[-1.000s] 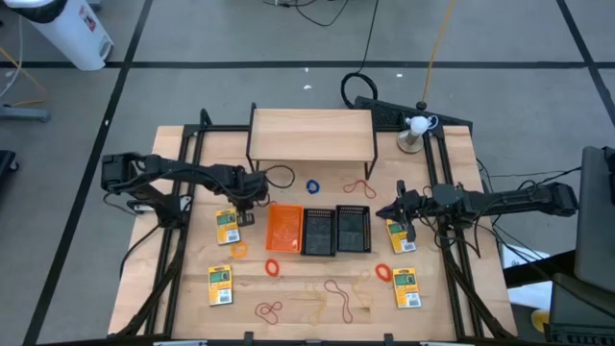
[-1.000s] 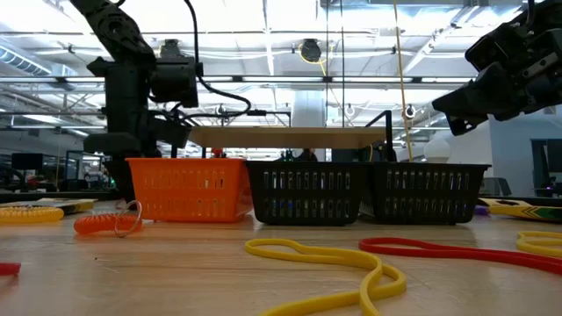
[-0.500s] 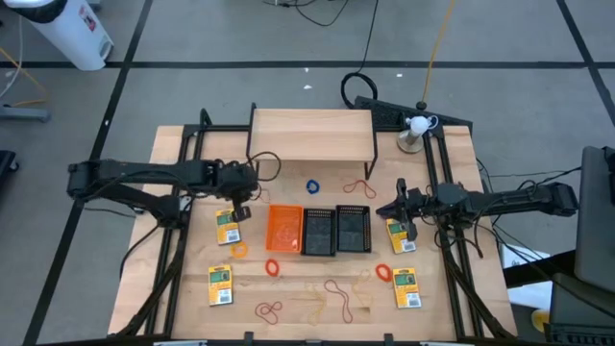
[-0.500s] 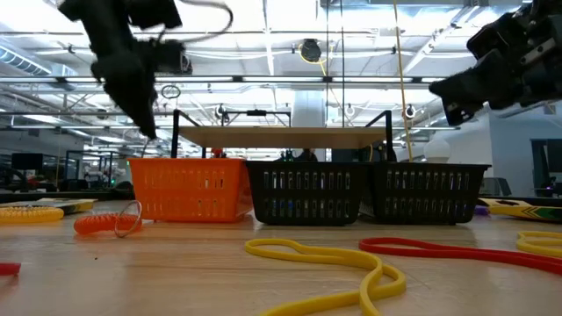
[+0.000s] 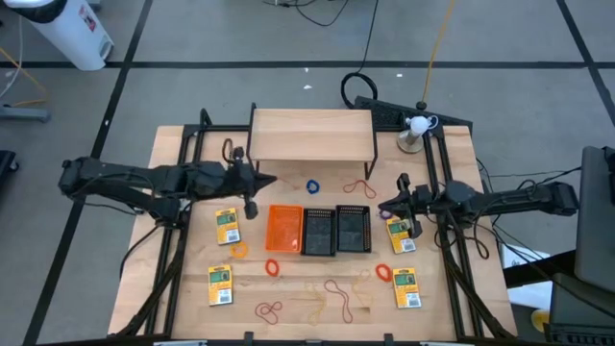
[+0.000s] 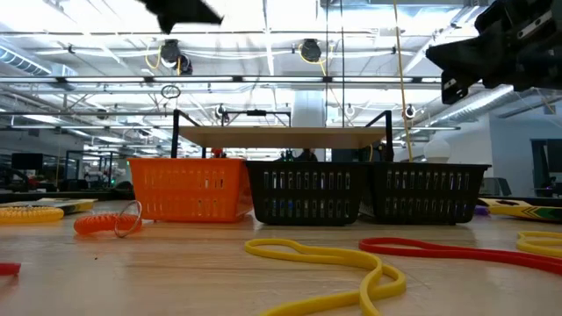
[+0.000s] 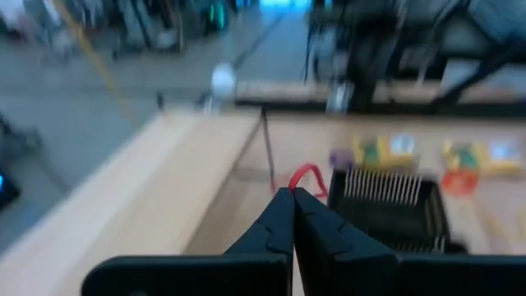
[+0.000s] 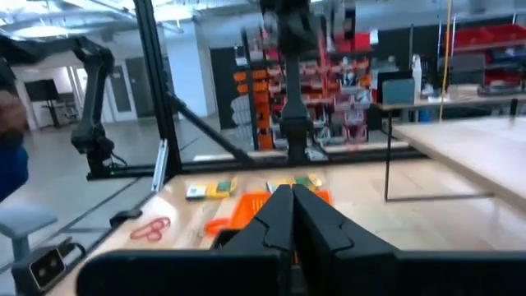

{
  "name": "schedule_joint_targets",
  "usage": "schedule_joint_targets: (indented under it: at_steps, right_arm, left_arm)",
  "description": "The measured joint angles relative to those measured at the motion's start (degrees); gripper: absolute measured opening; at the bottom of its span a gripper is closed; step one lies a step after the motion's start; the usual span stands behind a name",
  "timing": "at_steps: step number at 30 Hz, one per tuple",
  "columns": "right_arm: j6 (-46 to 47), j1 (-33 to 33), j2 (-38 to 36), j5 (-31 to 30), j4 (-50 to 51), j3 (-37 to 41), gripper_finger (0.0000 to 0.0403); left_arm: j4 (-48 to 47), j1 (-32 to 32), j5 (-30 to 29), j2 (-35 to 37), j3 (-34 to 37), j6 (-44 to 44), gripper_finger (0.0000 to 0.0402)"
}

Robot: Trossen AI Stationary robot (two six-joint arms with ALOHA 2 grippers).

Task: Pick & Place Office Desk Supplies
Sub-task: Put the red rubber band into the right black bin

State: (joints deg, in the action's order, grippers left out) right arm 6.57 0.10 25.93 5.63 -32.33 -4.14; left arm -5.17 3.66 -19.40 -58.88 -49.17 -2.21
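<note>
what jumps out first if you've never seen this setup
The row of three small mesh bins mid-table: the orange mesh bin on the left, two black mesh bins beside it. Behind them stands a light wooden shelf with black legs. Both dark arms hover above the table with fingers shut, the left gripper left of the bins, the right gripper to their right.

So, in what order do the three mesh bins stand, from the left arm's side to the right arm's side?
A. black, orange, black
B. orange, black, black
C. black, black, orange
B: the high view shows the orange bin nearest the left arm, then the two black bins.
</note>
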Motion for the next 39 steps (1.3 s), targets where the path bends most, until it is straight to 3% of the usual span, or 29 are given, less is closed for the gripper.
schedule_joint_targets:
  at_steps: [6, 19, 30, 39]
  right_arm:
    - [-2.5, 0.0, 6.1, -1.4, 0.9, -4.9, 0.0000]
    - [-8.5, -0.1, 19.2, -11.4, 0.3, -17.0, 0.0005]
    - [-7.1, -1.3, 28.2, -13.1, -7.2, -18.9, 0.0100]
    - [-7.8, -1.3, 32.1, -9.7, -16.0, -18.9, 0.0155]
  left_arm:
    - [10.6, -0.8, 3.5, -2.9, 0.0, -3.7, 0.0000]
    - [18.6, -5.8, 11.3, -8.1, 0.0, -2.1, 0.0000]
    - [28.1, -6.6, 16.2, -12.2, 0.0, 0.2, 0.0000]
    - [33.6, -6.6, 16.6, -16.8, -1.2, 1.2, 0.0000]
